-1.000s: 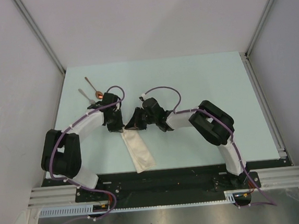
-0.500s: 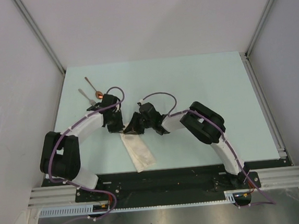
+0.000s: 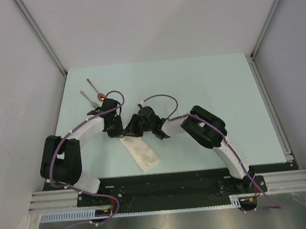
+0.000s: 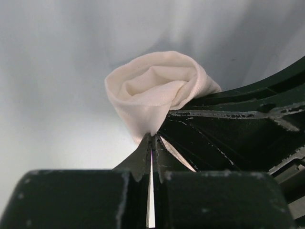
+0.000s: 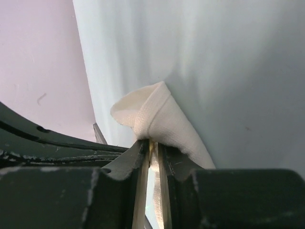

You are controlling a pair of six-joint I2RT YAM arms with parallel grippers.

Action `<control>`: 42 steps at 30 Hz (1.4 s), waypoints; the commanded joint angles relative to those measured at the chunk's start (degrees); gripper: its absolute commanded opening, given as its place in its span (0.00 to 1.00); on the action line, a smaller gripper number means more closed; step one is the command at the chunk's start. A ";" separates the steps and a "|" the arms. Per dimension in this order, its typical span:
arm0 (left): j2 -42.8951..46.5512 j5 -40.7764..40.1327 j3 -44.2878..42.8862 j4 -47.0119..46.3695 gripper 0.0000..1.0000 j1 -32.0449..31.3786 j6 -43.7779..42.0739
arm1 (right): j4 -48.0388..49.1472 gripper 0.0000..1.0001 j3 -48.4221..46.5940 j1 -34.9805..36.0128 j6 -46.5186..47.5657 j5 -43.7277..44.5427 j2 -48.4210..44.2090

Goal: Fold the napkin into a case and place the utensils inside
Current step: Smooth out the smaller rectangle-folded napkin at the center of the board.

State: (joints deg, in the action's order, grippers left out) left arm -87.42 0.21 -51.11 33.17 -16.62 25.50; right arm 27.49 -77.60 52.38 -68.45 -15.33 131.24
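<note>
Both jaws on napkin (image 4: 153,90) (far end)

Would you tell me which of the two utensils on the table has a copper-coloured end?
The spoon: its bowl shines copper-orange, whereas the fork lying just left of it is plain silver.

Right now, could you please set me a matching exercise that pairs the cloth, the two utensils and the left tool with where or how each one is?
Things:
1. cream-white cloth napkin folded into a narrow case
2. small silver metal fork
3. slim spoon with a copper-orange bowl
4. left tool

Places or states:
A. lying free, closest to the left edge of the pale green table
B. shut on a cloth edge
C. held at its far end, the rest lying toward the near edge
D. lying free, just right of the other utensil

Pairs: 1-C, 2-A, 3-D, 4-B
</note>
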 commanded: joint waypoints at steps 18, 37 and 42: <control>-0.12 7.44 -2.50 -0.30 0.00 2.74 1.22 | 0.82 0.01 5.97 0.35 8.50 -1.02 -5.83; -0.65 11.48 -0.66 -3.19 0.00 4.05 5.26 | -3.22 0.01 -2.74 3.60 8.41 1.61 4.39; -1.09 14.03 -1.27 -4.34 0.00 7.57 6.32 | -5.50 0.04 0.43 4.22 11.74 1.19 -2.03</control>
State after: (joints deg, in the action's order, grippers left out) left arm -88.40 7.49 -52.03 33.26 -9.98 28.40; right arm 26.85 -78.98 53.91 -61.49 -16.56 132.16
